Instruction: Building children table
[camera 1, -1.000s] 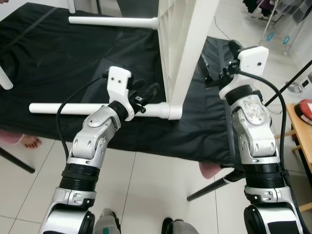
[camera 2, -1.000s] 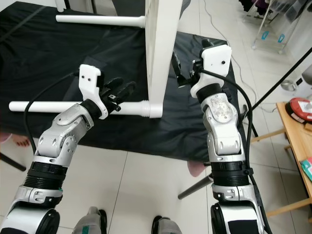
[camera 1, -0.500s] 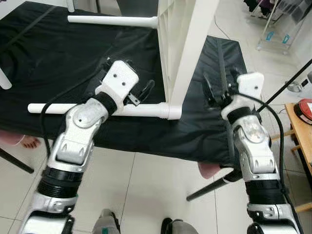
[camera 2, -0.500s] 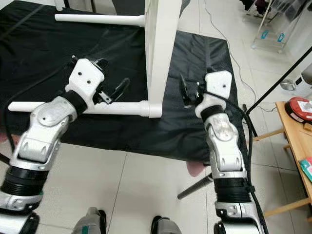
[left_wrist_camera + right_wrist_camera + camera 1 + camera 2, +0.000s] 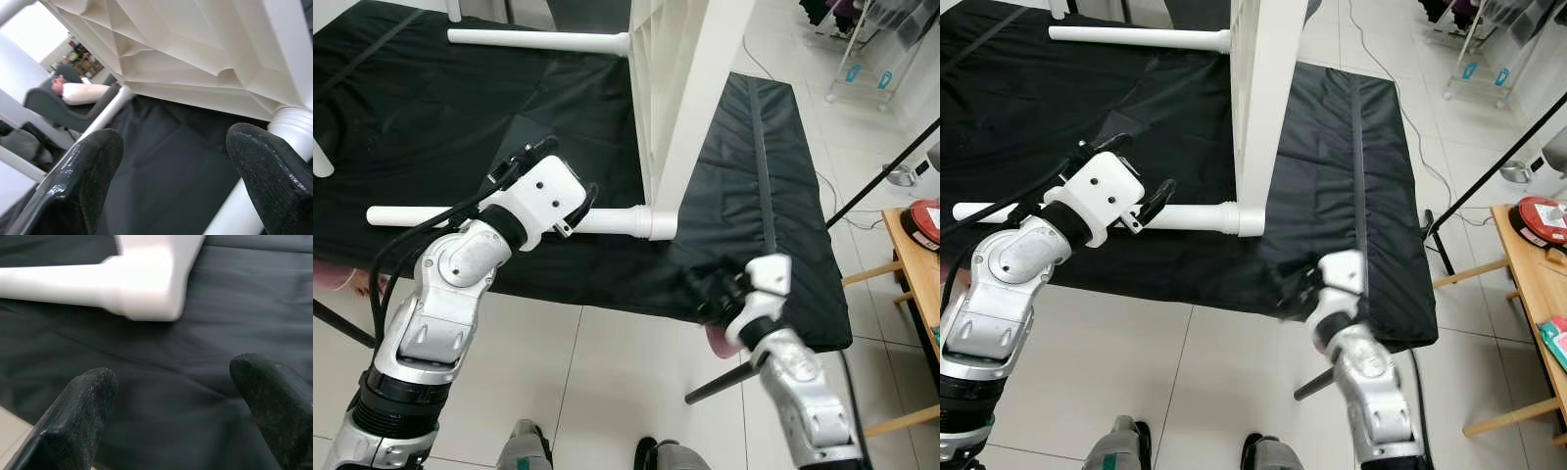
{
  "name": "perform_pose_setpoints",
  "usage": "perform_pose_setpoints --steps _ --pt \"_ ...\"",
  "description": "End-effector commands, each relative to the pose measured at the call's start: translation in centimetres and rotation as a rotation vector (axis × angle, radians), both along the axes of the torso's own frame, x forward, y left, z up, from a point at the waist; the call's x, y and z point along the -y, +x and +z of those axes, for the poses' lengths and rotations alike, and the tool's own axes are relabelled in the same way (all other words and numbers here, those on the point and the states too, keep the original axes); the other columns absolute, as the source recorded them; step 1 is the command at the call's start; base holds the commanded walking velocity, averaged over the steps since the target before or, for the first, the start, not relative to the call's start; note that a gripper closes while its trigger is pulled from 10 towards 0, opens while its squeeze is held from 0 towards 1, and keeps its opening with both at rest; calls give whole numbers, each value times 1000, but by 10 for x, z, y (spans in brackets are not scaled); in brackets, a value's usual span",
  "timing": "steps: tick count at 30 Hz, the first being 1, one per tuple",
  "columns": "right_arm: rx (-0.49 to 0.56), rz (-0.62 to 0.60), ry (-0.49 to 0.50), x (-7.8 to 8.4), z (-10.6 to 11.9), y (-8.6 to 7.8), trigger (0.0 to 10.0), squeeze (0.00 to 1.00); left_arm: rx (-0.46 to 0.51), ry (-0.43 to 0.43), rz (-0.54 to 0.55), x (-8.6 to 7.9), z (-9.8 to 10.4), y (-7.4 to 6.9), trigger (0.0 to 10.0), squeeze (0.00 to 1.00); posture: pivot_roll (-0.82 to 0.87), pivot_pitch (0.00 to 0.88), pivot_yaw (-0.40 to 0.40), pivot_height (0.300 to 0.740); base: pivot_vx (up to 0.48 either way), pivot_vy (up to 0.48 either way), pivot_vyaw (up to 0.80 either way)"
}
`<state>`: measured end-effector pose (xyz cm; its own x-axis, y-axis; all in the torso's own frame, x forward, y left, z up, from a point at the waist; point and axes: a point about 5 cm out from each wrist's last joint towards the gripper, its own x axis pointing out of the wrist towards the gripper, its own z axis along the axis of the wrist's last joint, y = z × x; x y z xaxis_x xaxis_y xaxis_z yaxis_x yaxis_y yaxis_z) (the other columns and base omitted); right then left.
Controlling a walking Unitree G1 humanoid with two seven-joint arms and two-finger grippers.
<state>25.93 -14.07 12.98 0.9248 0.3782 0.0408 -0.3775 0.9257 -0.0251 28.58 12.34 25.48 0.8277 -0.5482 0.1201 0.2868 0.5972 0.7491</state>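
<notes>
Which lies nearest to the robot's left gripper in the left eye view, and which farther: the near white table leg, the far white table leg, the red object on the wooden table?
1. Near table leg, right beside the left gripper.
2. Far table leg, at the cloth's far edge.
3. Red object, far right.

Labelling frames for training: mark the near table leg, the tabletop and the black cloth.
near table leg (image 5: 431, 216), left eye view, mid-shaft.
tabletop (image 5: 690, 108), left eye view, upright edge.
black cloth (image 5: 421, 108), left eye view, bare fabric.
</notes>
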Motion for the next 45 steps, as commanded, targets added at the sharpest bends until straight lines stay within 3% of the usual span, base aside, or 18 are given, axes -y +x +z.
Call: perform_pose_setpoints --steps 1,4,5,9,13,15,18,21,23,27,28,29,30,36,37,38,39,45 --pt "-5 12 4 -2 0 -2 10000 0 85 -23 60 -2 8 -1 10000 0 216 138 -98 740 0 0 0" --pt "-11 39 20 -11 -1 -1 10000 0 145 -3 82 -5 16 -1 10000 0 225 129 -104 740 0 0 0" --pt "-42 100 90 -27 -1 2 10000 0 236 55 123 -10 25 -2 10000 0 231 122 -110 740 0 0 0" --pt "-94 168 192 -44 -1 3 10000 0 250 113 132 -10 19 -4 10000 0 238 116 -114 740 0 0 0" --pt "-128 229 232 -60 -3 -1 10000 0 262 105 125 -10 19 -6 10000 0 241 109 -115 740 0 0 0" --pt "-128 229 232 -60 -3 -1 10000 0 262 105 125 -10 19 -6 10000 0 241 109 -115 740 0 0 0" --pt "-181 231 270 -70 -11 -3 10000 0 413 110 173 -24 40 -11 10000 0 246 103 -119 740 0 0 0" --pt "-201 202 285 -71 -14 -1 10000 0 527 123 210 -34 55 -19 10000 0 253 103 -124 740 0 0 0" --pt "-201 202 285 -71 -14 -1 10000 0 527 123 210 -34 55 -19 10000 0 253 103 -124 740 0 0 0" --pt "-206 185 283 -67 -14 3 10000 0 664 163 279 -47 78 -28 10000 0 272 112 -137 740 0 0 0" --pt "-207 183 280 -65 -14 6 10000 0 703 194 295 -52 89 -29 10000 780 280 114 -141 740 0 0 0" --pt "-208 183 280 -64 -13 8 10000 0 727 216 306 -55 97 -30 10000 780 284 117 -141 740 0 0 0" --pt "-207 183 275 -63 -13 10 10000 0 737 242 311 -57 102 -29 10000 1000 288 117 -140 740 0 0 0" --pt "-201 180 271 -63 -11 14 10000 0 773 267 309 -57 109 -27 10000 1000 286 117 -133 740 0 0 0" --pt "-198 175 273 -63 -11 15 10000 0 802 259 306 -56 113 -27 10000 733 284 118 -129 740 0 0 0" --pt "-195 164 275 -62 -11 16 10000 0 870 246 300 -52 122 -30 10000 733 282 117 -126 740 0 0 0" --pt "-195 159 277 -61 -11 16 10000 0 897 247 298 -51 127 -30 10000 0 281 116 -125 740 0 0 0" --pt "-200 155 280 -61 -13 15 10000 0 982 298 283 -50 144 -30 10000 0 281 121 -121 740 0 0 0"
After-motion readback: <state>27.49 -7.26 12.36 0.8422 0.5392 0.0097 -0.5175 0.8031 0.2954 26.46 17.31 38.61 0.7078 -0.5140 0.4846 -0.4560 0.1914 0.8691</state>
